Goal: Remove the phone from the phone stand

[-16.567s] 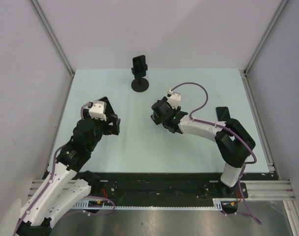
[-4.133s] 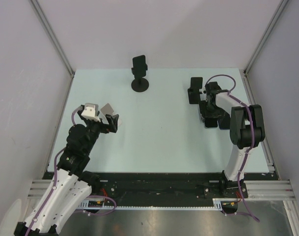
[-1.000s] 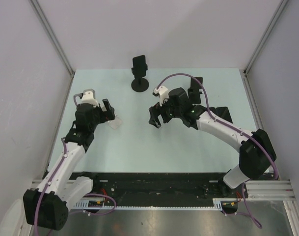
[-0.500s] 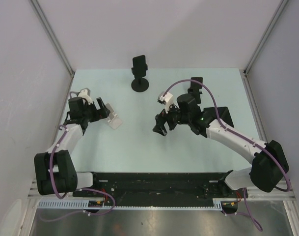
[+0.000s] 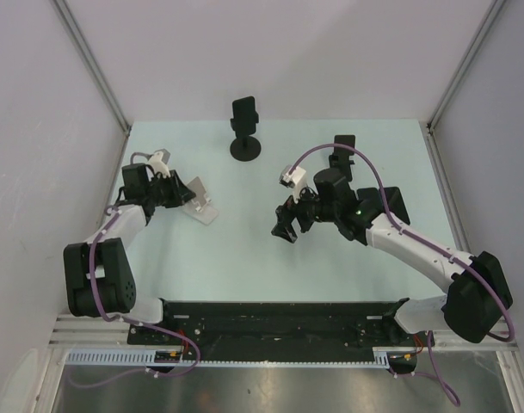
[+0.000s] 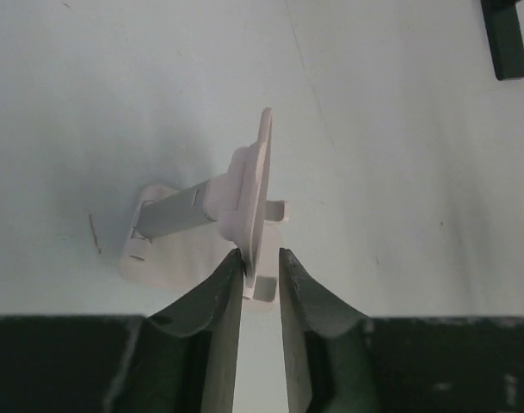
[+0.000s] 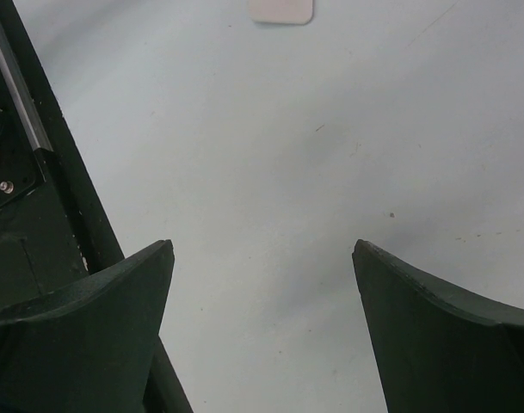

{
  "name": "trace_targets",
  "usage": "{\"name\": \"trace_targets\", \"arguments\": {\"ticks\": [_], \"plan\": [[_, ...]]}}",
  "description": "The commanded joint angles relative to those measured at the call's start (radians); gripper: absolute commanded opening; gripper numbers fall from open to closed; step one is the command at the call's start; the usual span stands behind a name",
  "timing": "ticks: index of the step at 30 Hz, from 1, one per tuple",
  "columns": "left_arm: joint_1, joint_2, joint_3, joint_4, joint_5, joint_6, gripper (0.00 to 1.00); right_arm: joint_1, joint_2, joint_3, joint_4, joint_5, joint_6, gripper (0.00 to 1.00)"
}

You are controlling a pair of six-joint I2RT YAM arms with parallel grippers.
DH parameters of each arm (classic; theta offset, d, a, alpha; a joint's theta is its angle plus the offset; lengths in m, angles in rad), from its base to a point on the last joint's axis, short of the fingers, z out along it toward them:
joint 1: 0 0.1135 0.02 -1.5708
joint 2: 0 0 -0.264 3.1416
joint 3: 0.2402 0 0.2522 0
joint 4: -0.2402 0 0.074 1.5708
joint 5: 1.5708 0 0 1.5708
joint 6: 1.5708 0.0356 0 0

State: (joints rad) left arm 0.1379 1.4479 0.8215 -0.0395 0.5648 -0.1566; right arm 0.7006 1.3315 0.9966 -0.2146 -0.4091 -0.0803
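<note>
At the back centre a black phone stand [image 5: 245, 148] with a round base holds a dark phone [image 5: 244, 112] upright. Neither gripper is near it. On the left of the table stands a small white stand [image 5: 201, 209]. My left gripper [image 5: 191, 194] reaches it from the left. In the left wrist view my left gripper [image 6: 262, 255] has its jaws closed in on the lower edge of the white stand's plate [image 6: 258, 185]. My right gripper [image 5: 287, 225] hangs open over bare table in the middle. Nothing is between the jaws of my right gripper [image 7: 263, 245] in its wrist view.
A second dark upright item [image 5: 343, 153] stands at the back right, behind the right arm. Grey walls close the table on the left, back and right. A dark object [image 6: 502, 39] shows at the top right of the left wrist view.
My left gripper has gone from wide open to closed on the white stand's plate. The right gripper has drifted a little nearer, still open.
</note>
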Motion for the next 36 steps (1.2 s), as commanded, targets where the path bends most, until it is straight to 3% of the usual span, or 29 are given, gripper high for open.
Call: {"name": "trace_targets", "arguments": {"ticks": [1, 3, 6, 22, 26, 36], "plan": [[-0.001, -0.004, 0.031, 0.023, 0.106, 0.031, 0.23, 0.004, -0.025, -0.004, 0.014, -0.014, -0.010, 0.90], [-0.009, -0.017, 0.028, 0.021, 0.116, 0.031, 0.10, 0.004, -0.020, -0.004, 0.020, -0.016, -0.004, 0.90], [-0.038, -0.046, 0.025, 0.023, 0.133, 0.022, 0.00, 0.007, -0.011, -0.004, 0.041, -0.023, 0.014, 0.90], [-0.385, -0.204, 0.010, 0.029, 0.055, -0.081, 0.00, 0.053, 0.077, -0.003, 0.187, 0.171, 0.162, 0.88], [-0.437, -0.233, 0.013, 0.035, 0.041, -0.119, 0.00, 0.057, 0.104, -0.004, 0.205, 0.246, 0.203, 0.86], [-0.485, -0.258, 0.002, 0.122, 0.066, -0.193, 0.00, 0.066, 0.176, -0.004, 0.258, 0.256, 0.221, 0.73]]}}
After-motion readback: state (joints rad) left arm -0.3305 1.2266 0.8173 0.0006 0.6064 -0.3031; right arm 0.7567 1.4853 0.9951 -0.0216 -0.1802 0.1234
